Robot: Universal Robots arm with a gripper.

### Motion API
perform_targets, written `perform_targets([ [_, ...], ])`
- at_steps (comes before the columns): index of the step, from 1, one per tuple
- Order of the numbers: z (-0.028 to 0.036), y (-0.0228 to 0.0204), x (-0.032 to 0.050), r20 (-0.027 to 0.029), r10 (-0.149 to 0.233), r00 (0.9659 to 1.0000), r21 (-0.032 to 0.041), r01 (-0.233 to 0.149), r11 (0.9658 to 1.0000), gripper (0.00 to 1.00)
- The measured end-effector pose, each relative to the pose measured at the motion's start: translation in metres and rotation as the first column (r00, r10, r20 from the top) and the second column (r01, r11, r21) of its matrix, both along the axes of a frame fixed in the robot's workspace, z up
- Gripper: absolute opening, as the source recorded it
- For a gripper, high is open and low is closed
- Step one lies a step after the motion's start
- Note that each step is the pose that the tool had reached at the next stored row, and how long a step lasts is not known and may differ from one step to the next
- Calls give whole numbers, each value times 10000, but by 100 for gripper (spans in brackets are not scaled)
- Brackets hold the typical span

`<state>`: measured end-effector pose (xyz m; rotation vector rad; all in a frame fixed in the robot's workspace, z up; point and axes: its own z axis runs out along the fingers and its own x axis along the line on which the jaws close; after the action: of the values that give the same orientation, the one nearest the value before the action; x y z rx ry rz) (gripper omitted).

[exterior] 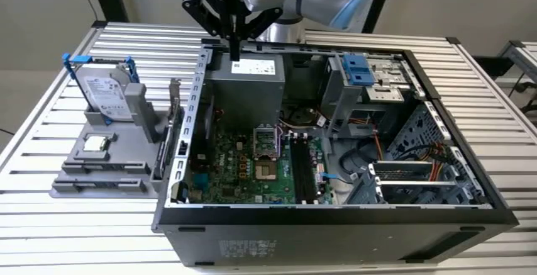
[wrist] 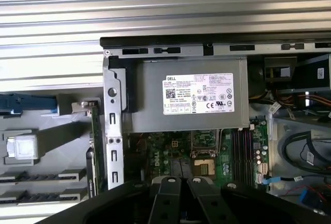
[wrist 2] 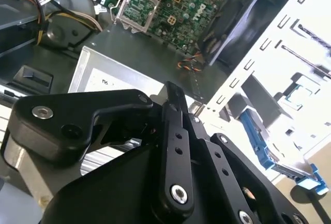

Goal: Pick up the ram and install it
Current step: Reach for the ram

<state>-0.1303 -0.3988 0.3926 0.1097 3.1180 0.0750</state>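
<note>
We see the gripper (exterior: 236, 48) above the power supply (exterior: 245, 83), fingers seemingly together, empty; the ram (exterior: 170, 138) stands at seven o'clock, just beside the case wall (exterior: 200, 92), which we risk clipping

Soft, even light lay over the slatted table (exterior: 50, 224) in the exterior view, leaving it pale and bright, with only faint shadows beside the computer case (exterior: 336, 237). Inside, the case was dimmer, its corners shaded. In the second wrist view the case's metal wall (wrist 2: 258, 53) washed out almost to white, while the black gripper (wrist 2: 173, 92) stood as a dark mass. In the first wrist view the power supply (wrist: 186, 94) carried a mild sheen.
</note>
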Motion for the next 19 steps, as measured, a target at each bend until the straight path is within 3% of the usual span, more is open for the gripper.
perform_targets([
  [19, 0, 0, -297, 0, 15, 10000, 0, -15, 10000, 0],
])
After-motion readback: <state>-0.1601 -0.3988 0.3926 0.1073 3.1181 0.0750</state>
